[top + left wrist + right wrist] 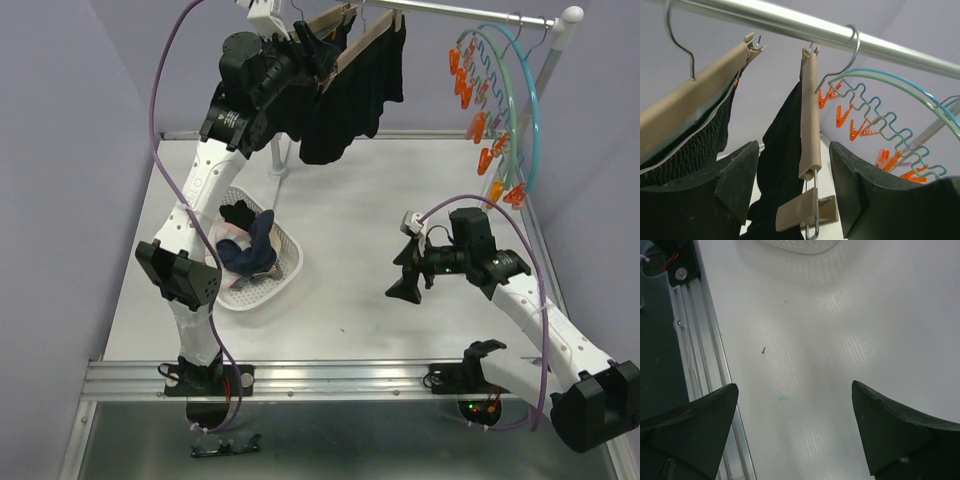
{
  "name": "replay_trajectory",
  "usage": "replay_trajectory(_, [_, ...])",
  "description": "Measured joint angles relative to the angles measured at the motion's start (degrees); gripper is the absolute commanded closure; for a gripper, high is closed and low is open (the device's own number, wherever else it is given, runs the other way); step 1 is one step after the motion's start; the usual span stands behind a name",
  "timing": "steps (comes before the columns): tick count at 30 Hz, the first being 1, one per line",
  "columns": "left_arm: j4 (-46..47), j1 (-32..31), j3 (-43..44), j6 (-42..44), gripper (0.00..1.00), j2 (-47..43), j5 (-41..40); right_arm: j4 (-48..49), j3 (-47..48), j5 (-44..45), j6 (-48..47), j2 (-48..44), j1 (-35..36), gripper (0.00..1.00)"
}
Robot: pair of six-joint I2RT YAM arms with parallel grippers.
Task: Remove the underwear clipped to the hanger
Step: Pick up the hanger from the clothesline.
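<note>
left end effector (793, 172) up at the rail (790, 22), fingers spread either side of the clip (805, 210) of a tan hanger (810, 110). black underwear (780, 150) hangs lengthwise downward just behind it. right end effector (795, 410) is spread and empty, low over the worktop (840, 340), well apart.

Right wrist view's top edge cuts basket (800, 246) — left wrist view's bottom edge crops black shorts (782, 165).

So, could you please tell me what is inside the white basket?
The basket holds a heap of small garments: a navy piece on top, a black piece beside it. Anything beneath the heap is hidden.
</note>
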Motion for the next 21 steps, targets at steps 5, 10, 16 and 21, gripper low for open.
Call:
replay_trajectory(5, [-0.68,-0.42,2.23,-0.63,0.35,2.23,-0.24,0.17,0.00,-0.90,0.33,-1.29,-1.55,0.00])
replay_trajectory(10, [-0.61,-0.72,4.59,-0.79,0.37,3.17,-0.39,0.48,0.00,-1.64,0.59,-2.12,-2.51,0.00])
replay_trajectory(16, [-0.20,-1.99,5.99,0.00,0.37,4.96,-0.96,0.79,0.00,-2.12,0.63,-2.56,-2.93,0.00])
replay_trajectory(21, [-1.01,-3.74,6.14,1.97,0.37,7.13,-2.62,0.81,0.00,-2.58,0.81,-3.37,-3.63,0.00])
